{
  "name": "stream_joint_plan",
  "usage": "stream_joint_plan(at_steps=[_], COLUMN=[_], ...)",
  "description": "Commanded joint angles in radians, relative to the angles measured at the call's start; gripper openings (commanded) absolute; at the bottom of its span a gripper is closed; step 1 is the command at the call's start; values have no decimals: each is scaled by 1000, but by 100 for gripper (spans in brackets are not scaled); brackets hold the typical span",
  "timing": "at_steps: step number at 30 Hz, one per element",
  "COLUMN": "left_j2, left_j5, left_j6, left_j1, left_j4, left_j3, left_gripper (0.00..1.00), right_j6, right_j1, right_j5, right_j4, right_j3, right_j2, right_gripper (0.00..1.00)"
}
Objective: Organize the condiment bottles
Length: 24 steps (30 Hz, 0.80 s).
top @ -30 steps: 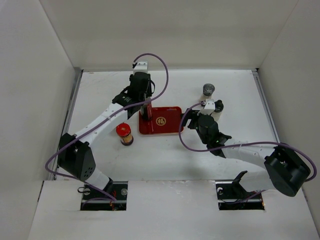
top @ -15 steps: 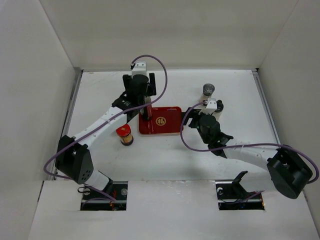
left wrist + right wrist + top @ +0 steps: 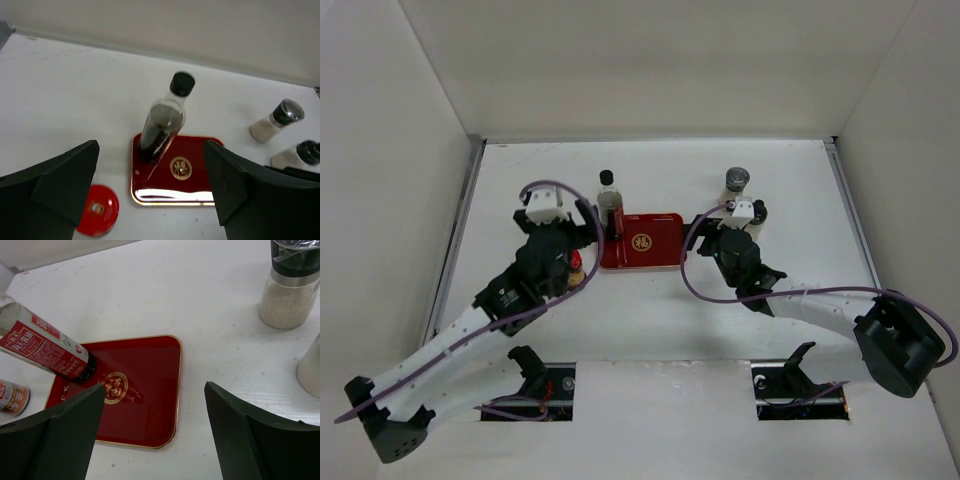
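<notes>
The dark bottle [image 3: 610,206] with the black cap stands on the red tray [image 3: 655,250], in its far left corner, and nothing is gripping it. It is the only bottle on the tray; the rest of the tray, gold emblem included, lies bare.

The red-capped jar [image 3: 99,217] sits on the counter [image 3: 520,170] just off the tray's near left corner, partly hidden under the left arm in the top view. On the other side, the grey-topped shaker [image 3: 736,182] stands on the counter beyond the tray's right edge. The dark-topped shaker [image 3: 299,154] is nearer, close beside the right wrist. I can find only these four bottles; a fifth does not show in any view.

The left pincer [image 3: 150,150] is spread wide and holds nothing. It hangs above the counter at the tray's left side, with the red-capped jar low under its left finger. The right pincer [image 3: 155,386] is also wide and empty, poised over the tray's right part with the shakers off to its right.

If the tray is where the bottles belong, I judge the job barely begun. One bottle is placed, and the jar and both shakers wait on the counter. Each arm has a bottle within easy reach.
</notes>
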Motion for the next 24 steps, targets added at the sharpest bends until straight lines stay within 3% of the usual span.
stream_joint_plan(at_steps=[1, 6, 11, 18, 24], left_j2=[-106, -177, -99, -53, -31], left_j5=[-194, -235, -212, -215, -99], left_j6=[-196, -305, -321, -357, -359], left_j1=[-100, -149, -137, -44, 5], left_j4=[-206, -271, -282, -256, -199], left_j3=[-131, -235, -243, -283, -321], left_gripper=[85, 87, 87, 86, 85], right_j6=[-6, -7, -6, -9, -9], right_j1=[-1, -1, -2, -1, -1], right_j5=[-9, -9, -9, -9, -9], right_j4=[61, 61, 61, 61, 61], right_j3=[23, 21, 21, 20, 18], right_j2=[4, 2, 7, -1, -4], right_gripper=[88, 91, 95, 97, 98])
